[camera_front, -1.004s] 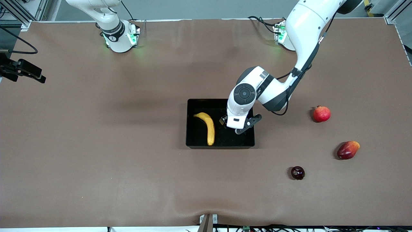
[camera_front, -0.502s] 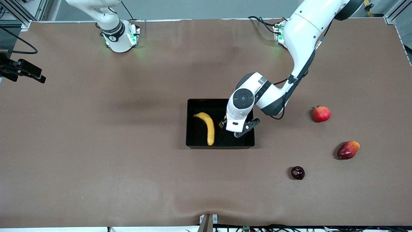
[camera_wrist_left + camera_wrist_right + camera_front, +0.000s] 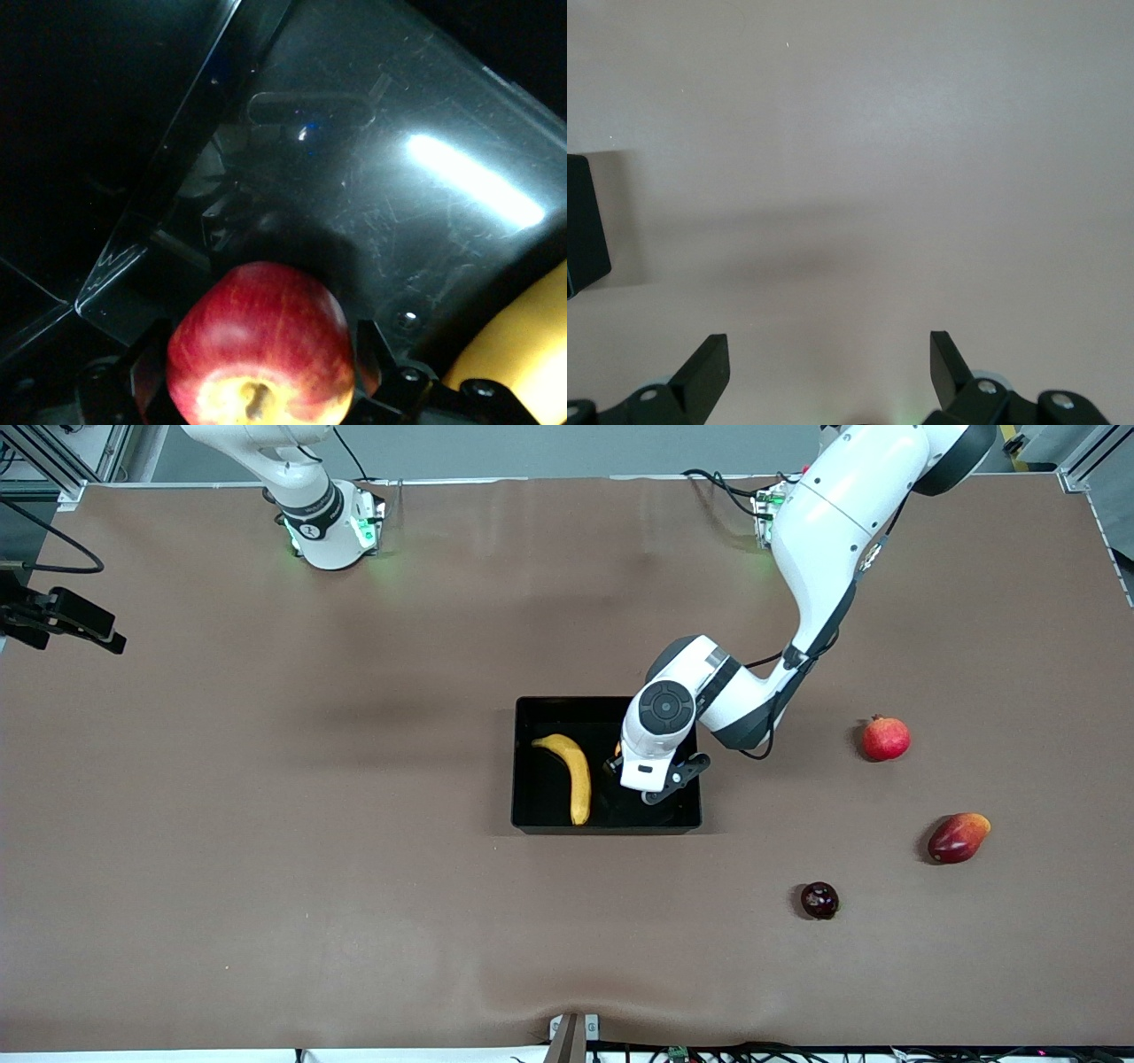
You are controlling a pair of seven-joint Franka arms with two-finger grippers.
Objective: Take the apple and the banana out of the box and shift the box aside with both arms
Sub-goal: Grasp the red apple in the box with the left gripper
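Left wrist view: left gripper (image 3: 259, 376) inside the box (image 3: 532, 815), fingers either side of the apple (image 3: 261, 341); firm clamping cannot be confirmed. Risk: an off-centre squeeze could roll the apple against the banana (image 3: 571, 771). Right gripper (image 3: 828, 363) waits over bare bench (image 3: 266, 868), fingers apart.

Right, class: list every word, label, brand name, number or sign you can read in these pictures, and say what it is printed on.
None can be read.
White left arm: no lettering shows.
Black band of the white right arm: a small mark, too small to read.
Glossy black plastic box, curved yellow banana, red-and-yellow apple: no label.
Brown table cover: plain.
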